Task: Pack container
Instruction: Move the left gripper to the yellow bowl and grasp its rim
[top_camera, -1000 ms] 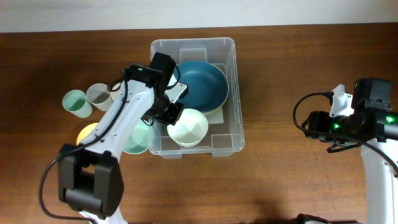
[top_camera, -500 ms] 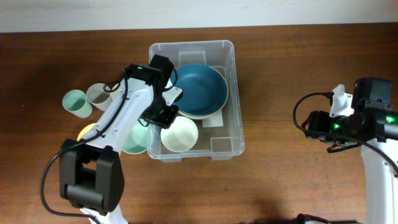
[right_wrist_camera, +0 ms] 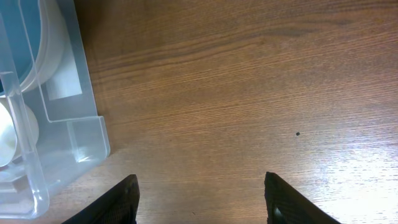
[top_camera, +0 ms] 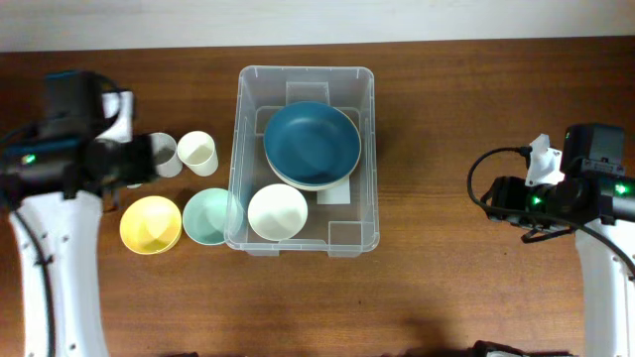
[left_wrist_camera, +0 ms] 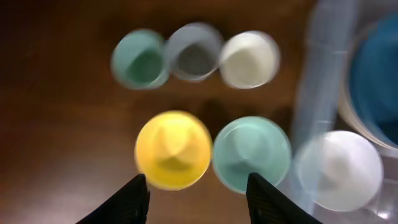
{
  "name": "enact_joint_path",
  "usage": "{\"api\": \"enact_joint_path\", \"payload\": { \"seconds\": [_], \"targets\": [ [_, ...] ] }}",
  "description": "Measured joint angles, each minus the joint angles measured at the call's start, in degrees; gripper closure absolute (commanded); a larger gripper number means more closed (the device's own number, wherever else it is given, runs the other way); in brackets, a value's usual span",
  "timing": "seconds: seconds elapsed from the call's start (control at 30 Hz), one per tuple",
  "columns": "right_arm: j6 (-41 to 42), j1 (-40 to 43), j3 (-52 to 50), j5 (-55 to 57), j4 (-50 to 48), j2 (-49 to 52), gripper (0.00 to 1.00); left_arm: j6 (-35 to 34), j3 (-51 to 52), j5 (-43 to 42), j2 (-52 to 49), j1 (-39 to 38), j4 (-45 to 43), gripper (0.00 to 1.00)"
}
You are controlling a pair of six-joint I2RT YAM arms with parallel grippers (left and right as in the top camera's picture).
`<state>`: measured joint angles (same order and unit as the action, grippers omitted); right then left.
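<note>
Mid-table, between the two arms: container point(top_camera: 306, 69), clear plastic, long axis running from the near edge of the table point(top_camera: 466, 119) to the far edge.

Contents:
- Blue bowl point(top_camera: 312, 145), far half, sitting on a paler bowl beneath it.
- White bowl point(top_camera: 277, 211), near-left corner.
- White label point(top_camera: 337, 192), on the floor just beside the blue bowl. No writing can be read and no brand mark shows.

Loose ware, all on the left of the container:
- Teal bowl point(top_camera: 205, 215), hard against the left wall; whether it touches cannot be told.
- Yellow bowl point(top_camera: 150, 224), just beside the teal bowl, further out.
- Green cup point(left_wrist_camera: 140, 59), grey cup point(top_camera: 164, 154) and white cup point(top_camera: 197, 153), in a row beyond the bowls. The arm hides the green cup from overhead.

Left gripper point(left_wrist_camera: 196, 198): fingers spread wide, nothing between them, hanging over the yellow and teal bowls. Its picture is blurred.

Right gripper point(right_wrist_camera: 202, 200): likewise wide and empty, over bare wood to the right of the container.

Judgement: a loose bowl probably goes in next. The left arm is much the nearer. From its gripper the container lies to the right, so the carry crosses the left wall along the short axis. Bare floor shows at the near right.
</note>
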<state>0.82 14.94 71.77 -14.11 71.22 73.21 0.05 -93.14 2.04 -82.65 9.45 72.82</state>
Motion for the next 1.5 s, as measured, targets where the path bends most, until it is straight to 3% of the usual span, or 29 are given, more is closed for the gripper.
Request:
{"api": "enact_joint_path", "payload": {
  "seconds": [0.27,0.43,0.93,1.0,1.03,1.23,1.5],
  "targets": [
    [-0.02,0.0,0.0,0.0,0.02,0.79,0.4,-5.29,21.97,-1.18,-0.46,8.7,-10.73,0.33],
    [0.0,0.0,0.0,0.02,0.02,0.81,0.4,-6.75,35.58,-2.86,-0.68,12.02,-20.59,0.32],
    [-0.02,0.0,0.0,0.0,0.13,0.9,0.4,-10.25,48.3,-2.62,-1.25,15.23,-34.27,0.31],
    [0.0,0.0,0.0,0.0,0.2,0.9,0.4,-10.45,48.92,-2.21,-2.38,15.28,-35.04,0.39],
    [-0.02,0.0,0.0,0.0,0.24,0.9,0.4,-10.54,49.05,-2.01,-2.95,15.28,-35.32,0.52],
    [-0.02,0.0,0.0,0.0,0.26,0.9,0.4,-11.67,49.07,-1.25,-4.28,15.41,-36.54,0.96],
    [0.0,0.0,0.0,0.02,0.28,0.9,0.4,-11.74,48.96,-2.54,-4.04,15.54,-36.72,1.0]
  ]
}}
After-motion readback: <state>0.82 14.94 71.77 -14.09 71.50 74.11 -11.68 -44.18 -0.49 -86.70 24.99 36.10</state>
